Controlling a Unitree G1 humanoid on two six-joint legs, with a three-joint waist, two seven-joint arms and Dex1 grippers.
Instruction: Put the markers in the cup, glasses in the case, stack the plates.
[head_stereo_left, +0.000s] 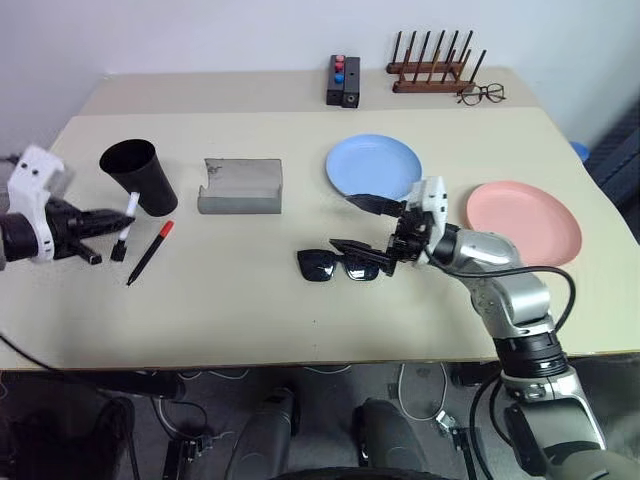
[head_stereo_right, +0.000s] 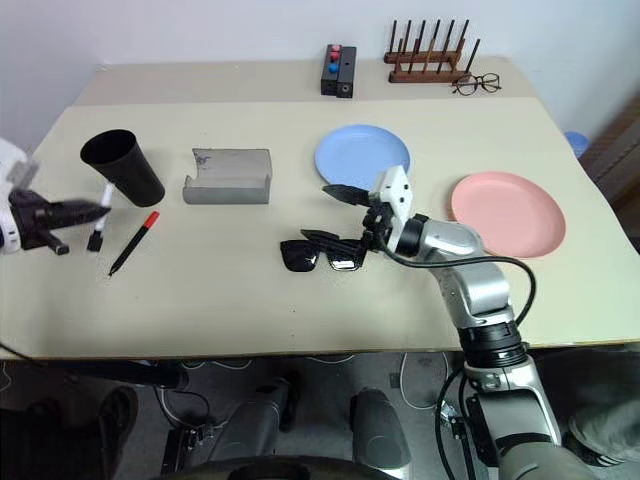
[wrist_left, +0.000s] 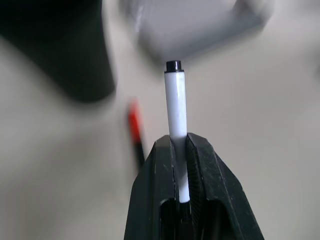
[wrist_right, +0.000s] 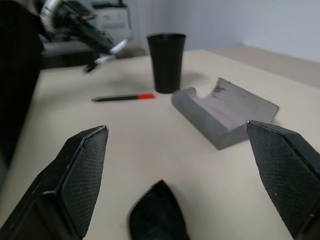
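My left gripper (head_stereo_left: 103, 222) is shut on a white-barrelled marker (wrist_left: 176, 115) and holds it above the table, just in front of the black cup (head_stereo_left: 140, 177). A second marker (head_stereo_left: 150, 252), black with a red cap, lies flat on the table beside it. The grey case (head_stereo_left: 241, 186) lies to the right of the cup. My right gripper (head_stereo_left: 363, 227) stands open, pointing sideways, well above the table by the black sunglasses (head_stereo_left: 338, 266), neither finger touching them. Behind that gripper lies the blue plate (head_stereo_left: 373, 165), and the pink plate (head_stereo_left: 523, 221) is to its right.
At the back of the table stand a wooden rack (head_stereo_left: 430, 65), thin-framed clear eyeglasses (head_stereo_left: 482, 94) and a black box with red and blue buttons (head_stereo_left: 343, 80). The table's front edge (head_stereo_left: 300, 362) runs well in front of the sunglasses.
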